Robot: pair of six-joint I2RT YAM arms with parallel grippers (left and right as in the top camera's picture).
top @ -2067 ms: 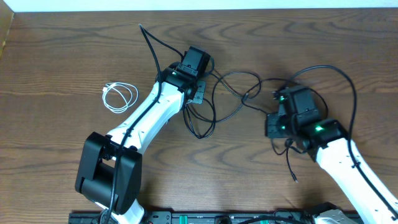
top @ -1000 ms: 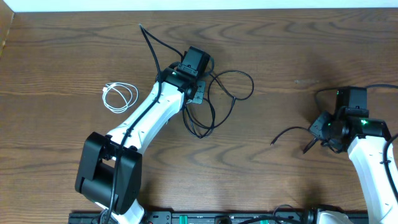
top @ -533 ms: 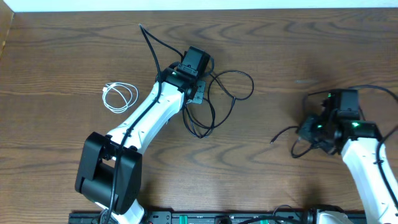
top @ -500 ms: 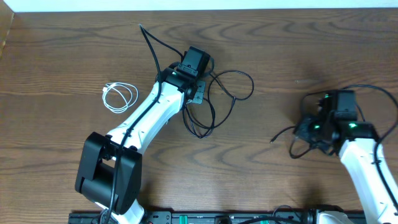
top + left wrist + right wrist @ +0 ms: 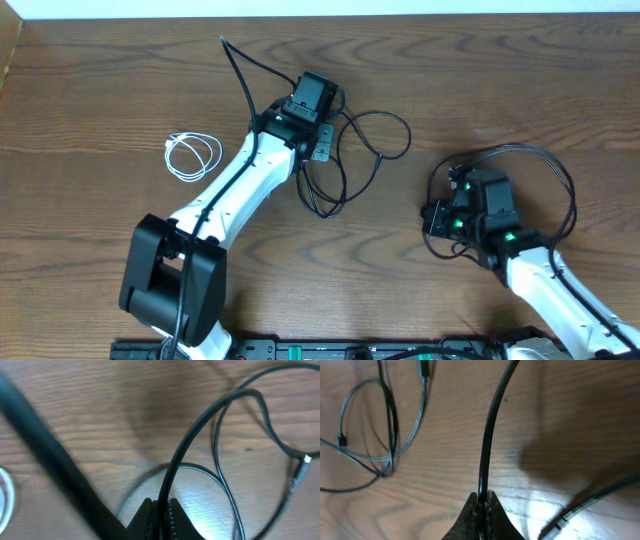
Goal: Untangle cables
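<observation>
White cable (image 5: 192,156): small loose coil, well apart from left gripper (image 5: 161,505), on side away from right gripper (image 5: 483,497); touching no black strand, so judged already freed.

Left gripper: fingers together, pinched on black cable (image 5: 200,420), strand arching up and away from fingertips. Probably held as anchor. Crossed loops lying just beyond fingertips, toward right gripper; plug end at far side.

Right gripper: clamped tight on another stretch of black cable, well apart from left gripper. Likely placed to draw loops open.
</observation>
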